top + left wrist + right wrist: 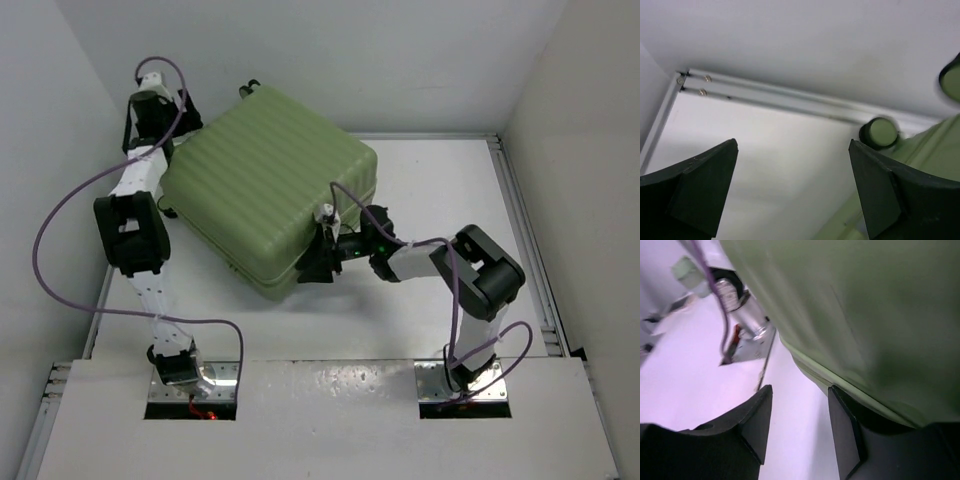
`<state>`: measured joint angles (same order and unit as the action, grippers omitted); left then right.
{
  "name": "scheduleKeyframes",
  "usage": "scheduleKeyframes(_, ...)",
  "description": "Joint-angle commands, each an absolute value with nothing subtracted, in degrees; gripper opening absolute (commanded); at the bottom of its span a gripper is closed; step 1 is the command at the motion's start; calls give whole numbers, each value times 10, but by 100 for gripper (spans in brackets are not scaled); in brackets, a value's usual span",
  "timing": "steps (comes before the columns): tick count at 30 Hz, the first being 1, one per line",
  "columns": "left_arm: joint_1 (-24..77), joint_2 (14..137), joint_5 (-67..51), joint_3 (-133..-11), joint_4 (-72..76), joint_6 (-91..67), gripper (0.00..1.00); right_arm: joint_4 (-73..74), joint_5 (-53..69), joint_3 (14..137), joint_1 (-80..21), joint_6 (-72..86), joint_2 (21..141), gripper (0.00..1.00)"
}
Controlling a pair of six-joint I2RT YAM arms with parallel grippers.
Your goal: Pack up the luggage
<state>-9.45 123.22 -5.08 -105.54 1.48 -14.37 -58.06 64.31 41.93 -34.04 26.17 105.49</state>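
The luggage [265, 185], a large light green ribbed suitcase, lies shut on the white table, turned at an angle. My left gripper [183, 108] is open and empty at its far left corner. In the left wrist view the left gripper [792, 145] frames bare table, with a green wheel [881, 132] and the shell [935, 145] to the right. My right gripper [312, 262] is open at the suitcase's near right edge. In the right wrist view the right gripper [800, 390] has one finger [845, 425] against the underside of the green shell [865, 305]. The lining is hidden.
White walls close in the table at the back and both sides. A metal rail [790, 100] runs along the back edge and another [525, 230] along the right. The left arm's base and purple cable [745, 325] show in the right wrist view.
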Motion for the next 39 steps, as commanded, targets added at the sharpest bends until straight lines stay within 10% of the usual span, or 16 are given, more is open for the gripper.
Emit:
scheduleKeyframes(1,-96,1079,-130,-1081,47,-221,99,-576,419,506,-392,157,1039,50)
scheduleKeyframes(12,-138,718,-231,-817,-148,65,99,-488,161,691,-425,103,1156,55)
scheduleKeyframes(20,-143,510,-352,-669,-405,325,86,-588,225,631,-396,177,1069,57)
scheduleKeyframes(27,-97,475,-339,-598,-446,368,82,-620,284,424,-332,235,952,53)
scheduleKeyframes(39,-48,521,-272,-577,-386,283,87,-588,193,434,-368,167,1024,60)
